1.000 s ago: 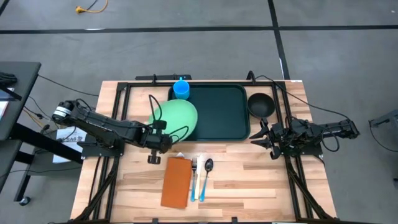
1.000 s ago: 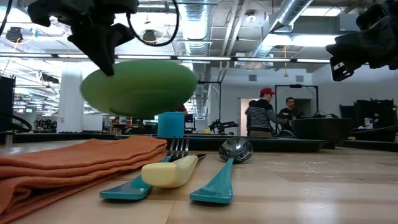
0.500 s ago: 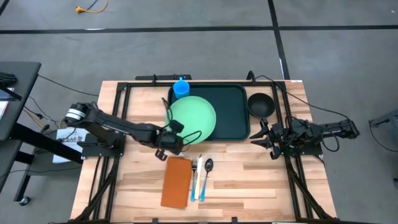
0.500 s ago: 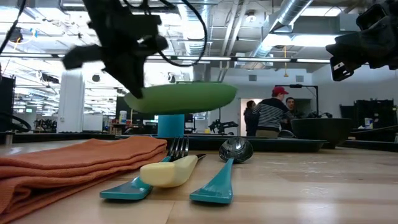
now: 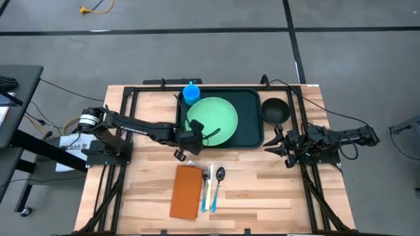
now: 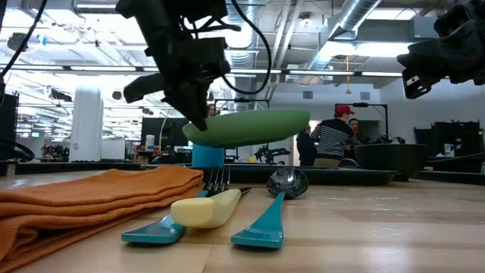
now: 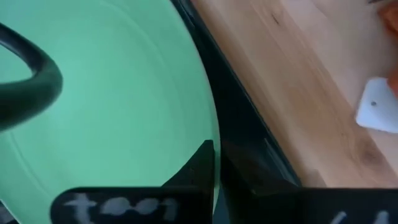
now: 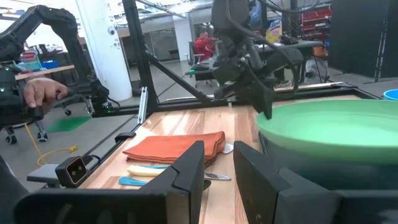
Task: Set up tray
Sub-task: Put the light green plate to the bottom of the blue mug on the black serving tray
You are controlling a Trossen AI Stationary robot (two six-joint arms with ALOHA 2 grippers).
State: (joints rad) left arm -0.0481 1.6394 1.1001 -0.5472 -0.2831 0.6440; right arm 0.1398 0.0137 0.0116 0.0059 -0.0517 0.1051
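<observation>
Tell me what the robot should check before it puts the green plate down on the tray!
1. Left gripper shut on the plate's edge: ok.
2. Plate over the tray, not the bare wood: ok.
3. Plate level: not ok, it tilts a little in the low view.
4. Plate already resting on the tray: not yet; in the low view it looks lifted.
5. Blue cup clear of the plate: cannot tell; from above their edges nearly meet.
6. Right gripper out of the way: ok, it waits beside the tray, apart from it.
</observation>
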